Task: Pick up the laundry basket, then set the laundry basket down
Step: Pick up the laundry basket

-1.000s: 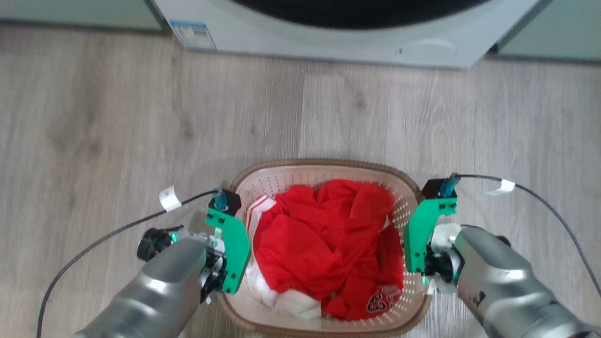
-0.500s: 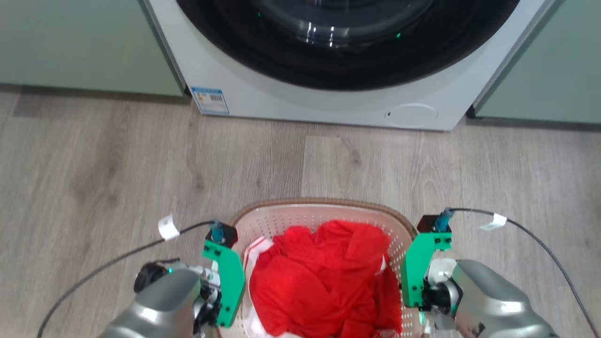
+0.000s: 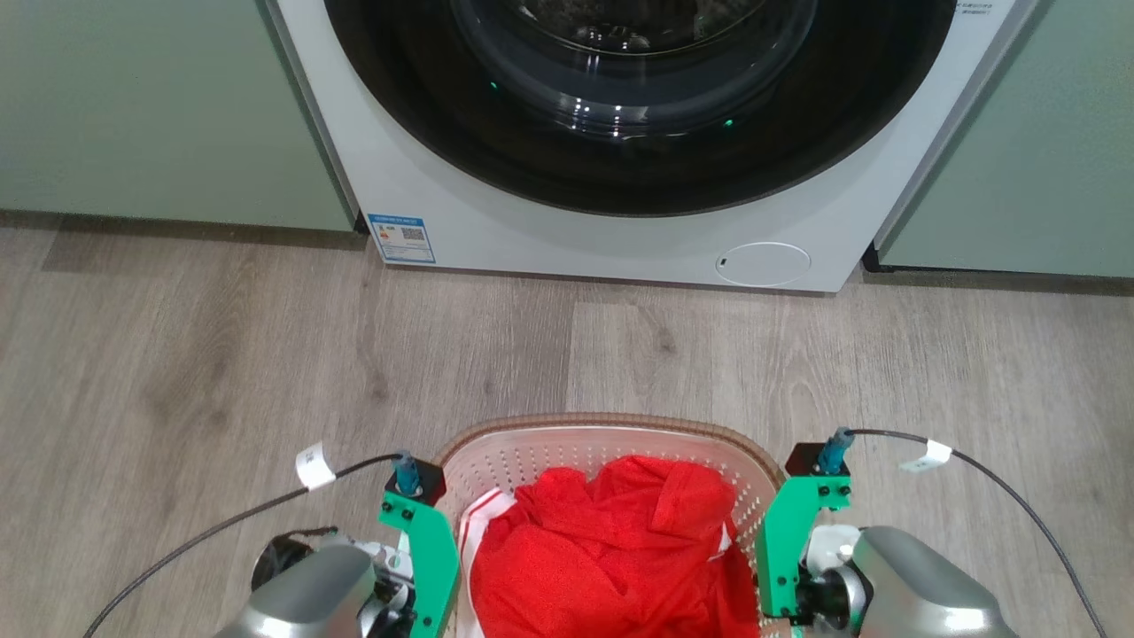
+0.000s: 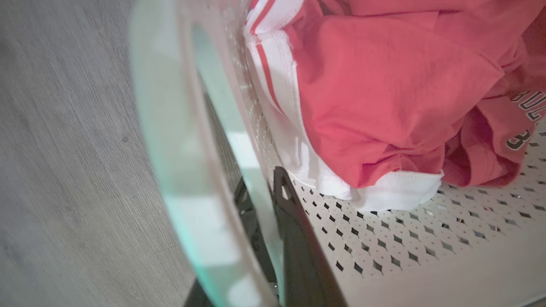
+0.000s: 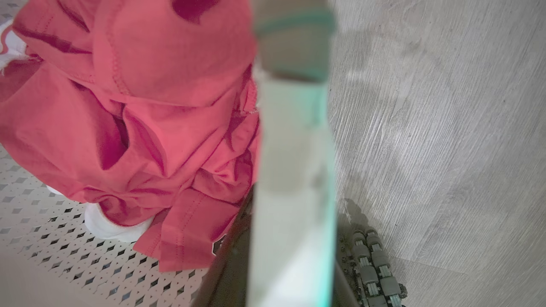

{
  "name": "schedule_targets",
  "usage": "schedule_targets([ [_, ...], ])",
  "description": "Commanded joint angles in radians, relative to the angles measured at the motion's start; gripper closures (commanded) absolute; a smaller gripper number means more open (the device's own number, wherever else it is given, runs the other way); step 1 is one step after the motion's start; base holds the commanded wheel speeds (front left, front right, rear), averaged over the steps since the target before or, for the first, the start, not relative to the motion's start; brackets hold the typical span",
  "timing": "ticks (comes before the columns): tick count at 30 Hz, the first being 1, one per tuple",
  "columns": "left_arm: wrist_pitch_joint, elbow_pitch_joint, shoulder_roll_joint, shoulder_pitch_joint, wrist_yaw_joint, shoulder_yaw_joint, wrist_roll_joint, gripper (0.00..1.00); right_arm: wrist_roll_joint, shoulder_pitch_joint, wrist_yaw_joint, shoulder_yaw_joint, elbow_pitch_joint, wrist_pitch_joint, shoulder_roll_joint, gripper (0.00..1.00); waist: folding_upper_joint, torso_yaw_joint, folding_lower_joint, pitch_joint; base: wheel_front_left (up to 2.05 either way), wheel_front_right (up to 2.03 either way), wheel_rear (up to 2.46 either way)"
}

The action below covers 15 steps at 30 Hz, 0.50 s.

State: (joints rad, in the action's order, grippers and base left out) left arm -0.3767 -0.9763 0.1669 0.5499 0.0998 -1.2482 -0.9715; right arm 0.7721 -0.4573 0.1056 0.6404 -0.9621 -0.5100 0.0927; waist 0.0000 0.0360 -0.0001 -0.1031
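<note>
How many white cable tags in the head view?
2 white cable tags: one left of the laundry basket, one right of it. More could be hidden below the frame.

Head camera tilts up, so the whole frame shifts down. Washing machine [image 3: 532, 239] goes from a bottom strip to door glass and front panel in view. Laundry basket [image 3: 576, 452] slides to the bottom edge, near part now cut off. Floor [image 3: 221, 354] strip between its far rim and the washer looks shorter.
</note>
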Motion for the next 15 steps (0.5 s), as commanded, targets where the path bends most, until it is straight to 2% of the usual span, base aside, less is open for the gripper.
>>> schedule_targets([
  [1, 0.008, 0.047, 0.002, 0.015, 0.005, 0.005, 0.006, 1.0, -0.015, -0.011, 0.025, 0.014, 0.07, 0.003, -0.042, 1.0, 0.0, 0.0, 0.0001, 0.003, 0.0, 0.0, 0.0],
  [15, 0.006, 0.093, 0.031, 0.0, -0.028, 0.014, -0.008, 1.0, -0.075, 0.025, 0.025, -0.042, 0.128, -0.004, -0.042, 1.0, 0.0, 0.002, 0.0001, 0.0, 0.0, 0.0, 0.0],
])
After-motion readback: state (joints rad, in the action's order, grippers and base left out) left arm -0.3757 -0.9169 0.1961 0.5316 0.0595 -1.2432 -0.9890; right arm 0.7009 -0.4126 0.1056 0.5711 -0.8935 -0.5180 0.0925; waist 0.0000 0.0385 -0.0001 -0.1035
